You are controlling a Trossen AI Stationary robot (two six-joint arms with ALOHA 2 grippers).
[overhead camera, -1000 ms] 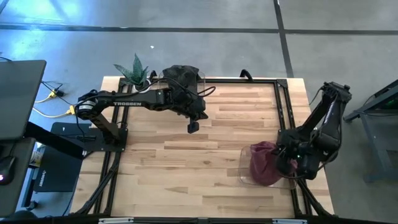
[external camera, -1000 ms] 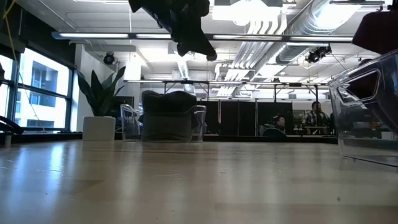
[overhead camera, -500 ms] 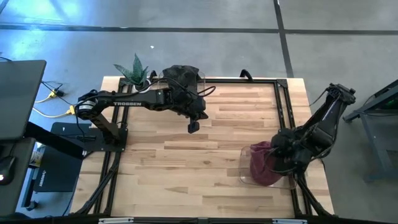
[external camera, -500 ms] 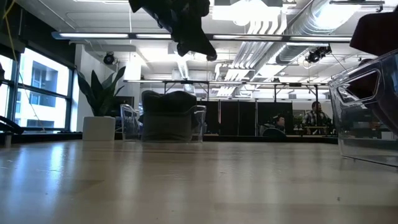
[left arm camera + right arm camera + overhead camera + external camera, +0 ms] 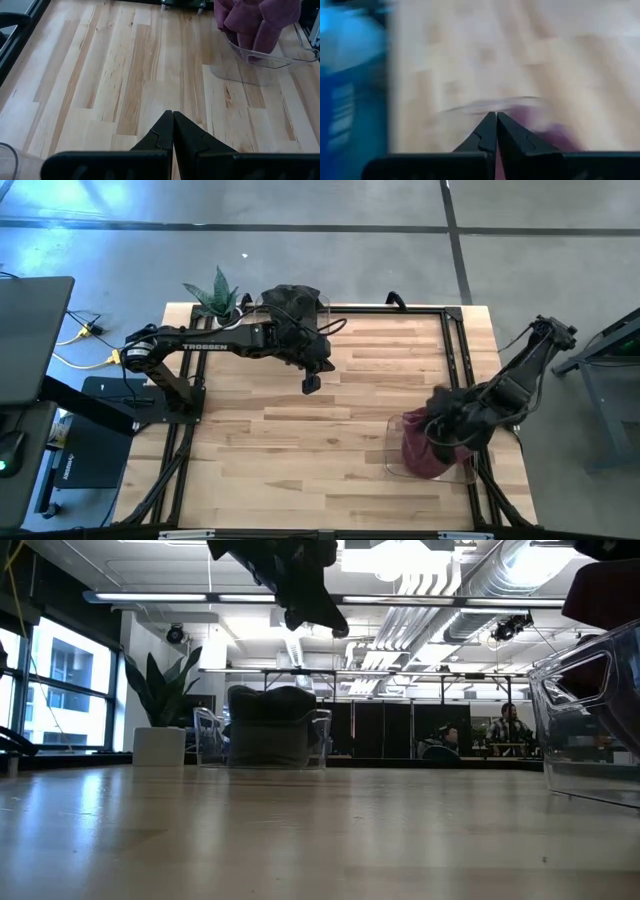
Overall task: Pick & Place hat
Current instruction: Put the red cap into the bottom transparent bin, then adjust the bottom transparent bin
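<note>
A maroon hat [image 5: 418, 456] lies bunched inside a clear bin [image 5: 391, 448] at the table's near right. It also shows in the left wrist view, hat [image 5: 252, 20] in bin [image 5: 260, 62]. My right gripper [image 5: 436, 432] hangs shut above this hat, and its wrist view shows shut fingers [image 5: 493, 116] with nothing between them. A dark hat [image 5: 290, 298] fills a second clear bin [image 5: 323, 306] at the far middle edge. My left gripper [image 5: 311, 384] is shut and bare over the middle of the table [image 5: 173, 114].
A potted plant [image 5: 218, 292] stands at the far left corner, next to the dark hat's bin. Bare wooden boards [image 5: 300, 440] lie between the two bins. In the low view, the left gripper [image 5: 312, 602] hangs high above the table.
My right gripper has shifted a little toward the table's left, staying above the maroon hat's bin, rolling its wrist as it went. It has stayed shut. The hats and bins have kept their places.
</note>
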